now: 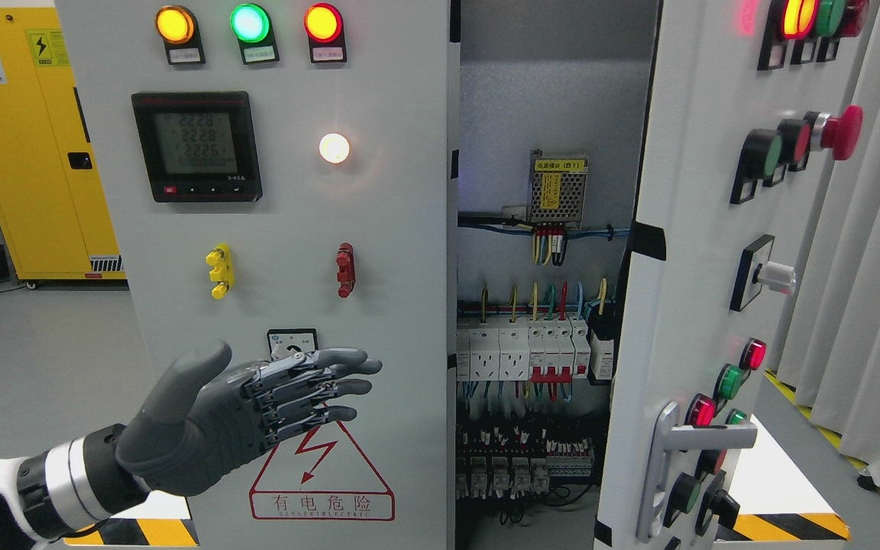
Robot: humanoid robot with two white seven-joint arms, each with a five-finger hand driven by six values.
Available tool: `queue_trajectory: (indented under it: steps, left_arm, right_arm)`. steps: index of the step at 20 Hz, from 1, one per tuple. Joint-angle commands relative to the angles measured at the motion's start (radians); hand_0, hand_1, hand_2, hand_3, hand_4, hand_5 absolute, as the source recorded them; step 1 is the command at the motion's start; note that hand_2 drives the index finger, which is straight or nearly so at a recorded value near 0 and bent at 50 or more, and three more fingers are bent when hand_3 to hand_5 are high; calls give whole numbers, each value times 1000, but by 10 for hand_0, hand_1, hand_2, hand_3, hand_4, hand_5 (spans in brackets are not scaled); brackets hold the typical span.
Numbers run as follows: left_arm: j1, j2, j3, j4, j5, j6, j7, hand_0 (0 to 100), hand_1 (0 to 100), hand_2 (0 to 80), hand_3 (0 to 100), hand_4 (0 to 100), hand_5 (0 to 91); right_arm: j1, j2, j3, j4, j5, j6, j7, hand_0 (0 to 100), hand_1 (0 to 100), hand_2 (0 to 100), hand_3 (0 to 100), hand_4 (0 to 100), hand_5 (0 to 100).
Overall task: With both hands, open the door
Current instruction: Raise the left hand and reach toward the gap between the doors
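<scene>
i'm looking at a tall light-grey metal electrical cabinet (409,46) that is filling most of the head view. its left grey door panel (287,305) is sitting closed and facing me, while the right grey door (684,305) is standing swung out toward me, showing its front face at a steep angle. between them the cabinet's interior (547,114) is lying exposed, with a perforated metal power supply box (558,187) high up, a row of white circuit breakers (520,351) below it, and coloured wires running between them.

behind the left panel, a yellow metal storage cabinet (27,145) is standing at the far left on the pale floor. grey pleated curtains (868,290) are hanging at the far right.

my left hand (257,409), dark grey with jointed metal fingers (333,386), is coming in from the lower left and hovering in front of the closed panel, just above the red triangular warning sign (321,489). the fingers are stretched out straight, close together and pointing right, thumb raised, holding nothing. i cannot tell whether they are touching the panel.

on the left panel, a black digital meter (197,147) is showing, with three round lamps in orange, green and red (249,23) glowing above it and a small white lit lamp (334,148) beside it. a yellow knob (219,270) and a red knob (345,269) are sitting lower down.

on the open door, a silver metal handle (673,458) is sticking out near the bottom, and a red mushroom stop button (841,131) is projecting higher up.
</scene>
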Motion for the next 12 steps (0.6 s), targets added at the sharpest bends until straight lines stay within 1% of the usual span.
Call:
queue_trajectory:
  steps: [1,2,4,6,8,12]
  left_arm:
    - [-111,-218,-74,49,17,54,-2,0,0,0,0,0,0]
    - [-118,-219,-83,52,41,70,-2,0,0,0,0,0,0]
    - [-163,-218,-117,81,130,75,-2,0,0,0,0,0,0]
    - [-216,-219,-152,115,179,75,0,0,0,0,0,0,0]
    - [-275,-227,-195,141,205,75,0,0,0,0,0,0,0]
    - [-365,-308,-279,257,218,75,0,0,0,0,0,0,0]
  right_arm:
    - [0,0,0,0,0,1,0,217,62,0,0,0,0]
    - [0,0,0,2,1,1,0,217,62,0,0,0,0]
    - [0,0,0,2,0,1,0,217,62,0,0,0,0]
    - [0,0,0,2,0,1,0,217,62,0,0,0,0]
    - [0,0,0,2,0,1,0,216,62,0,0,0,0]
    - [0,0,0,0,0,1,0,216,63,0,0,0,0]
